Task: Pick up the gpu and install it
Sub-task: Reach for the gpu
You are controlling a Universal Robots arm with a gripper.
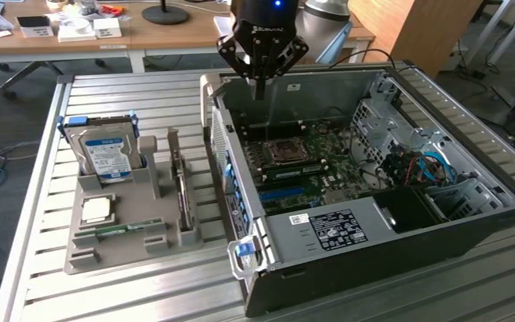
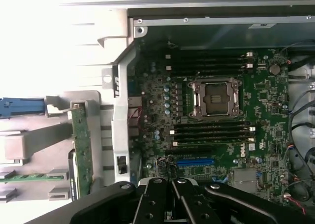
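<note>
The end effector [image 1: 259, 90] hangs with its two fingers pressed together, point down and holding nothing. It sits above the open computer case [image 1: 418, 235], over the end of the case farthest from the exterior camera. In the wrist view the closed end effector [image 2: 171, 194] shows as black linkages meeting over the green motherboard [image 2: 216, 111], close to a blue slot [image 2: 195, 161].

Below it in the exterior view lies the motherboard [image 1: 311, 168], with a square metal processor socket [image 1: 284, 151] near its middle and rows of dark memory slots on either side of it. Coloured cables lie in the case towards the exterior view's right.

The gpu [image 1: 183, 194] is not in the case. It stands upright on its long edge in a grey holder [image 1: 123, 251], just beside the case on the exterior view's left, apart from the end effector. In the wrist view the gpu [image 2: 81, 145] appears edge-on as a narrow green strip outside the case wall.

In the same holder, further to the exterior view's left, a hard drive [image 1: 105, 157] with a blue-and-white label stands upright. A processor chip [image 1: 96, 209] lies flat in front of it, and a memory stick [image 1: 119, 230] lies nearer the camera.

Case and holder rest on a slatted metal tabletop [image 1: 132, 100].
</note>
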